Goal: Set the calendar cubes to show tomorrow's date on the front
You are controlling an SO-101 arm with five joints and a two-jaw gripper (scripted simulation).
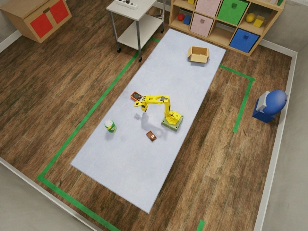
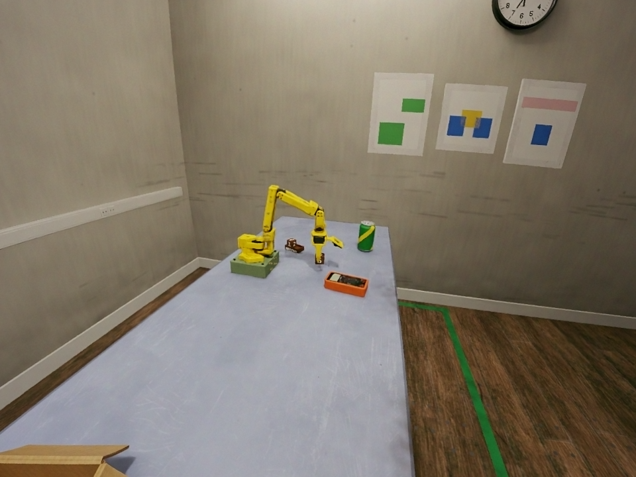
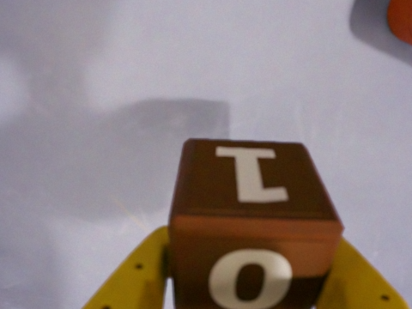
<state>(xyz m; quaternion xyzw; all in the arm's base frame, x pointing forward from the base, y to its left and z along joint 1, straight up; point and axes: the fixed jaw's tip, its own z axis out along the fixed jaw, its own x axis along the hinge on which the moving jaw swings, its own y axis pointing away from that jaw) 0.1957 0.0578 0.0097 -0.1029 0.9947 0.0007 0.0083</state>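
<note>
My gripper (image 3: 253, 279) is shut on a brown date cube (image 3: 253, 215) and holds it above the table. In the wrist view the cube's far face shows a white 1, upside down, and the face toward the camera shows a 0. The gripper also shows in the exterior view (image 2: 318, 256) with the cube at its tips, and in the top view (image 1: 143, 107). The brown calendar tray (image 1: 150, 134) lies on the table near the arm's base, with one cube in it whose digit I cannot read. It also shows in the exterior view (image 2: 293, 246).
An orange multimeter (image 1: 136, 96) lies just beyond the gripper; its corner shows in the wrist view (image 3: 401, 19). A green soda can (image 1: 110, 125) stands to the left. An open cardboard box (image 1: 198, 54) sits at the table's far end.
</note>
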